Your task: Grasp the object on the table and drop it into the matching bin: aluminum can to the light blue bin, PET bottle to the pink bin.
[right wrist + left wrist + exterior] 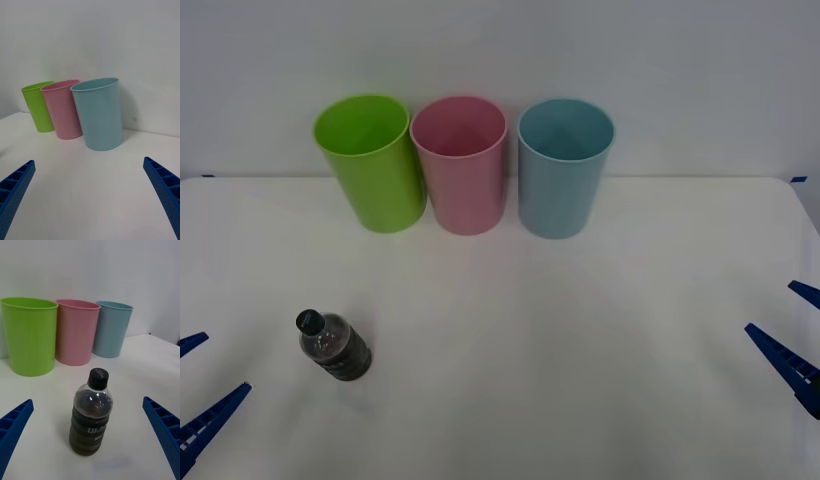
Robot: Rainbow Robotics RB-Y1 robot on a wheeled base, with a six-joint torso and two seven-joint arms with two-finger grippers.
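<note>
A small PET bottle (335, 346) (91, 415) with a black cap and dark brown body stands upright on the white table (560, 360) at the front left. The pink bin (460, 163) (63, 109) (76, 332) stands at the back centre, and the light blue bin (564, 166) (99, 114) (111, 329) is just to its right. My left gripper (192, 388) (89, 444) is open at the front left edge, a short way left of the bottle, which is framed between its fingers in the left wrist view. My right gripper (792, 328) (90, 198) is open at the right edge, holding nothing.
A lime green bin (370, 160) (38, 106) (29, 335) stands left of the pink one. The three bins form a tight row near the table's back edge, in front of a plain white wall.
</note>
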